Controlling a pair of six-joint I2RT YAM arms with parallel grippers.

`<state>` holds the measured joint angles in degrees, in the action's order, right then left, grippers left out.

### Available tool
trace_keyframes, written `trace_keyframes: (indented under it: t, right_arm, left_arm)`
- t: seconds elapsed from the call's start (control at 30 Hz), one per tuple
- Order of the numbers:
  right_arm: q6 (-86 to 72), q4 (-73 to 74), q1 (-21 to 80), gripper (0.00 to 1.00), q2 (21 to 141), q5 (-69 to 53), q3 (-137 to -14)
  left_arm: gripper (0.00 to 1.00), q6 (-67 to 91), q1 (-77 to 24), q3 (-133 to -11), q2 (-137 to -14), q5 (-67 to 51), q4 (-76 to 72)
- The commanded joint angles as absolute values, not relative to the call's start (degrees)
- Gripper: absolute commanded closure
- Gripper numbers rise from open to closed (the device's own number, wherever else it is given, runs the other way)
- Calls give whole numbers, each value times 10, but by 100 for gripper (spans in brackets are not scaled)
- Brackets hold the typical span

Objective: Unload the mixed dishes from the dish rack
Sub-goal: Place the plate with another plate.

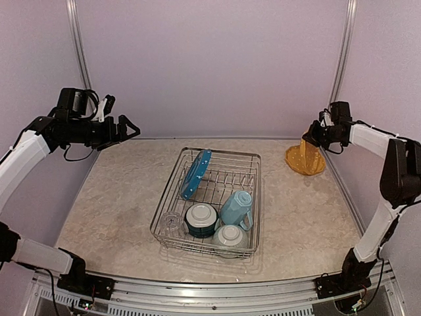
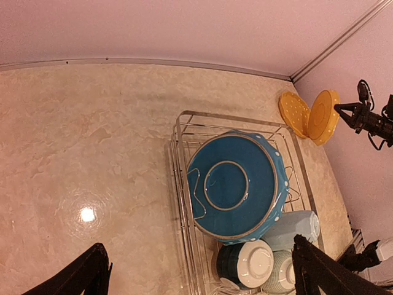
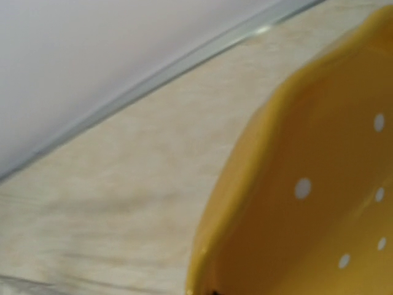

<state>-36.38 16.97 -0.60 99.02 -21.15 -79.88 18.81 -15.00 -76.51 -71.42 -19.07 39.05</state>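
The silver wire dish rack [image 1: 256, 172] stands mid-table. In it a blue plate [image 1: 196, 172] stands on edge at the back left. A light blue mug [image 1: 235, 207], two small bowls [image 1: 201, 218] [image 1: 230, 237] and a clear glass [image 1: 172, 222] fill the front. My right gripper [image 1: 309, 137] is shut on the rim of a yellow-orange plate [image 1: 306, 155], holding it tilted over a second yellow-orange plate [image 1: 314, 168] lying at the far right. This held plate fills the right part of the right wrist view [image 3: 319, 196]. My left gripper [image 1: 128, 128] is open and empty, high over the far left.
The left wrist view looks down on the rack [image 2: 181, 153], the blue plate [image 2: 236, 184] and both yellow plates [image 2: 293, 114] [image 2: 323, 117]. A back wall and a right wall with a metal rail [image 1: 339, 66] bound the table close to the yellow plates.
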Motion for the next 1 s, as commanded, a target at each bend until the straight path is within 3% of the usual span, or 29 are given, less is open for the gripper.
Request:
trace_keyframes:
  t: [0.0, 0.4, 0.97]
  right_arm:
    - [-283, 169, -14, 100, 1021, -162, -870]
    - [-207, 249, -10, 100, 1122, -118, -950]
    - [-130, 411, 71, 100, 1265, 130, -1104]
  left_arm:
    - [1, 185, -146, -770, -708, -191, 398]
    - [1, 185, -147, -770, -712, -191, 398]
    - [1, 187, -143, -770, -713, -191, 398]
